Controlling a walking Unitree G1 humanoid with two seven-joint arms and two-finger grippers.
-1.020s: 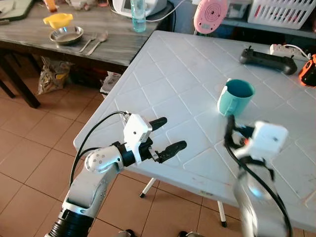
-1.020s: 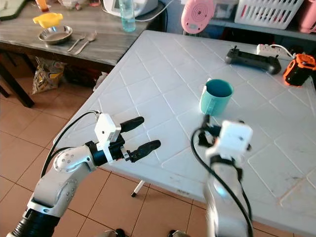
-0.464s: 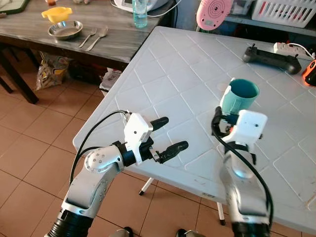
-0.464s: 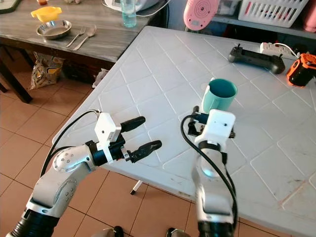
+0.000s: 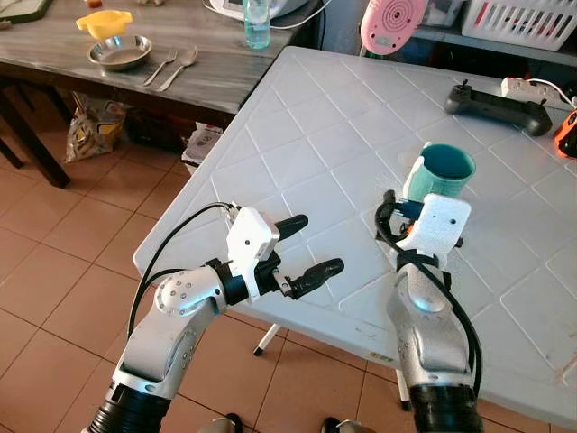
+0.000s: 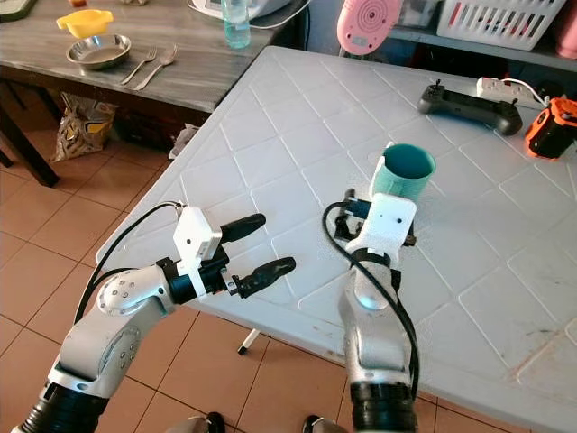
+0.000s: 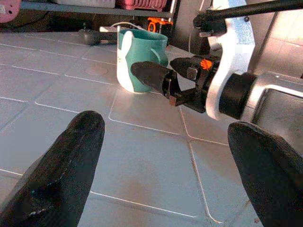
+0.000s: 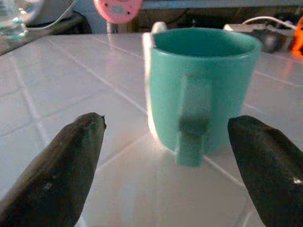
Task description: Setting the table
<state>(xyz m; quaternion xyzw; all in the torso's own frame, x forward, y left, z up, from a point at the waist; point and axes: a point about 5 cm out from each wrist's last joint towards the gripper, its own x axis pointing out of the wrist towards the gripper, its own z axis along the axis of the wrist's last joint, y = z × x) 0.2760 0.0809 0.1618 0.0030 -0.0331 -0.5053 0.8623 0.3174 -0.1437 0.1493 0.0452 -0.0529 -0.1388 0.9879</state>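
A teal mug stands upright on the white table, its mouth open upward and its handle turned toward the robot. The right gripper sits low over the table just short of the mug; in the right wrist view its two black fingers stand wide apart, one on either side of the handle, with the jaws open and touching nothing. From the head views the right arm's white wrist housing covers the near side of the mug, so whether any contact exists at the base cannot be told there. The left gripper hovers over the near left edge of the table, well apart from the mug, its jaws spread and empty; its wrist view looks across the tiled surface at the mug and the right gripper's finger beside it. Farther back on the white table lie a black game controller, an orange object at the right edge and a white power strip. A pink round device stands beyond the far edge. To the left, a dark wooden table carries a metal bowl, a yellow item behind it, a fork and spoon, and a clear water bottle. The floor is terracotta tile.
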